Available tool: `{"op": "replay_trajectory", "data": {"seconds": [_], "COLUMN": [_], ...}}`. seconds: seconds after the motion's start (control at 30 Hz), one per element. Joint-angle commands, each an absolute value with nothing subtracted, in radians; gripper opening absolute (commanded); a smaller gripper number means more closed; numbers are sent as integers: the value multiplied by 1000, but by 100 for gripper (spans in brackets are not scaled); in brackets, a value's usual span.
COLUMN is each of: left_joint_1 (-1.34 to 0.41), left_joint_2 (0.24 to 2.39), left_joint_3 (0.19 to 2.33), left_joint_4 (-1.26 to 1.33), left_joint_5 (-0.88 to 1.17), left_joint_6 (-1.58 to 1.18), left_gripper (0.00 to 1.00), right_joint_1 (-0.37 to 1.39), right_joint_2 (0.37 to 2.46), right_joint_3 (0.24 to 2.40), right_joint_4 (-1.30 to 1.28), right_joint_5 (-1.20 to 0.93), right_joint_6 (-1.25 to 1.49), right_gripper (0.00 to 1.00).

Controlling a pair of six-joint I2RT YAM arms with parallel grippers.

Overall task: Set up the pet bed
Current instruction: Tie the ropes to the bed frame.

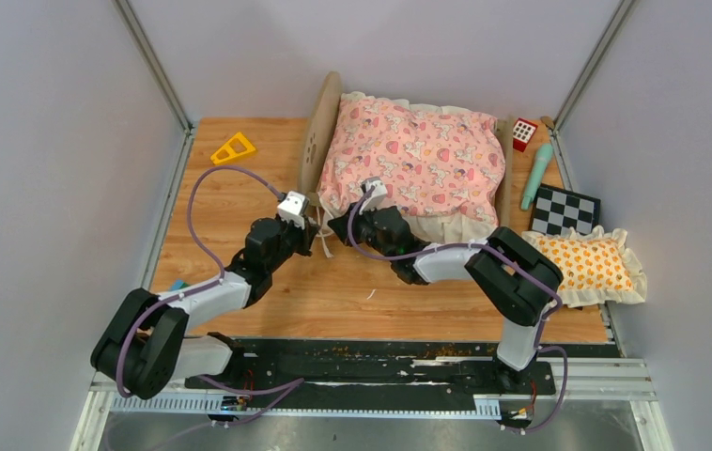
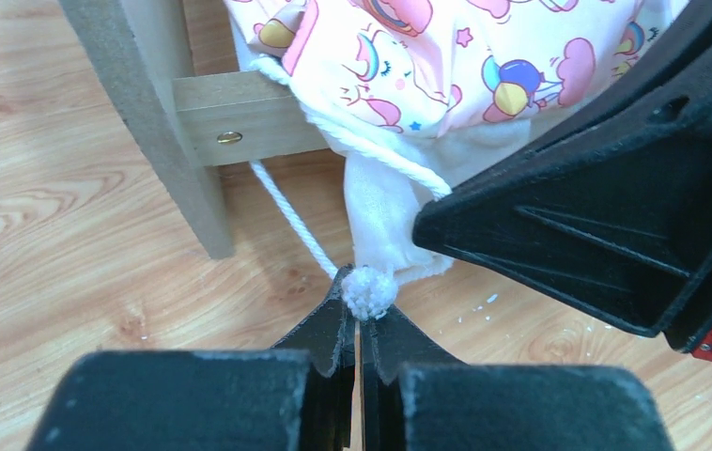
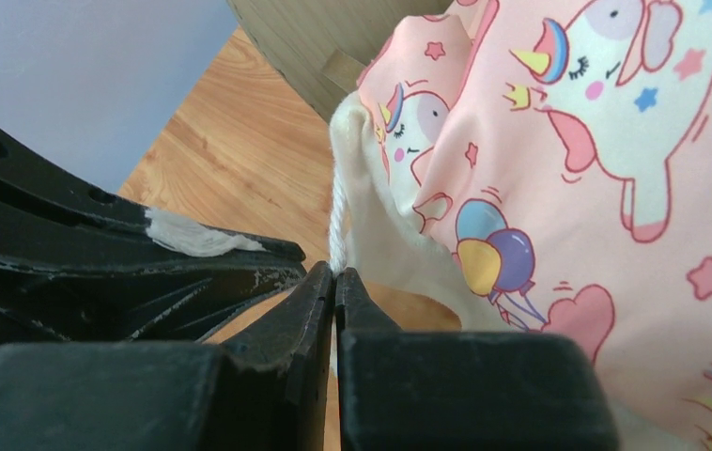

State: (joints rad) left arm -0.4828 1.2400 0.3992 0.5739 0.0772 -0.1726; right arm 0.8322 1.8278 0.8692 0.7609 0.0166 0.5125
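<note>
Left hand: clamped on the frayed end of the white cotton cord.
Right hand: pinched shut on the same cord, touching the near corner of the pink unicorn-print ruffled quilt.

the top view is bright and even, lit from above; the arms throw only soft, faint shadows on the wooden table, and detail is sharp. in the left wrist view the left gripper looks slightly soft, the white cord crisp. in the right wrist view the right gripper is dark and blurred, the quilt bright.
</note>
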Motion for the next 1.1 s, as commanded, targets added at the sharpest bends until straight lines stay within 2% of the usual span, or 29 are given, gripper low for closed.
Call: {"op": "replay_trajectory", "data": {"seconds": [0.0, 0.23, 0.43, 1.07], "left_joint_1": [-484, -485, -485, -485], "left_joint_2": [1260, 1321, 1376, 1502], "left_joint_3": [420, 341, 324, 377], "left_joint_4": [641, 895, 1012, 1043], "left_joint_5": [49, 123, 218, 257], "left_joint_6": [-143, -101, -95, -103], "left_gripper": [0, 0, 0, 0], "right_joint_1": [828, 826, 822, 810], "right_joint_2": [1780, 1772, 1769, 1738], "right_joint_3": [848, 836, 825, 794], "right_joint_4": [810, 830, 858, 946], "right_joint_5": [16, -32, -41, -44], "right_joint_6": [535, 574, 605, 605], "right_gripper": [0, 0, 0, 0]}}
